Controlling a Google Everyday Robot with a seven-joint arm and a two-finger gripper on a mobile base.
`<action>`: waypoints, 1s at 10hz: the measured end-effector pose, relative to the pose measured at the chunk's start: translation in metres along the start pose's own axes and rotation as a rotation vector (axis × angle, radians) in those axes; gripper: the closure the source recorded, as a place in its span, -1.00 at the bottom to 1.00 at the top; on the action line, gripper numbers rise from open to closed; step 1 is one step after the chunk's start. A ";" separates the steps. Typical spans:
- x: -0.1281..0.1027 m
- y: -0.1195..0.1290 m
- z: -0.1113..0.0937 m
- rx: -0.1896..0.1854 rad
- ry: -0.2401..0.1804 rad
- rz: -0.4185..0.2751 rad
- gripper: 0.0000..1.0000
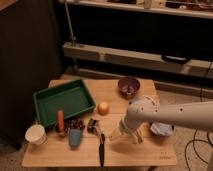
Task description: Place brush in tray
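The brush (101,148) is long, slim and black. It lies on the wooden table near the front edge, pointing front to back. The green tray (65,100) sits at the table's back left and holds nothing that I can see. My gripper (117,135) is at the end of the white arm that reaches in from the right. It hangs low over the table, just right of the brush's far end and apart from the tray.
A dark purple bowl (128,86) stands at the back right and an orange fruit (103,108) in the middle. A white cup (36,134), an orange stick (60,121), a blue cup (75,137) and a small dark object (93,125) stand front left. A pale crumpled item (161,129) lies at the right.
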 end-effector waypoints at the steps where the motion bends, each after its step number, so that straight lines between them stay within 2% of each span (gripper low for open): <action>1: -0.006 0.008 -0.005 0.018 0.005 -0.020 -0.60; 3: -0.030 0.040 -0.016 0.062 0.012 -0.084 -0.60; 6: -0.059 0.083 -0.026 0.106 0.014 -0.165 -0.60; 8: -0.064 0.097 -0.033 0.114 0.013 -0.196 -0.60; 10: -0.067 0.103 -0.033 0.080 0.021 -0.197 -0.60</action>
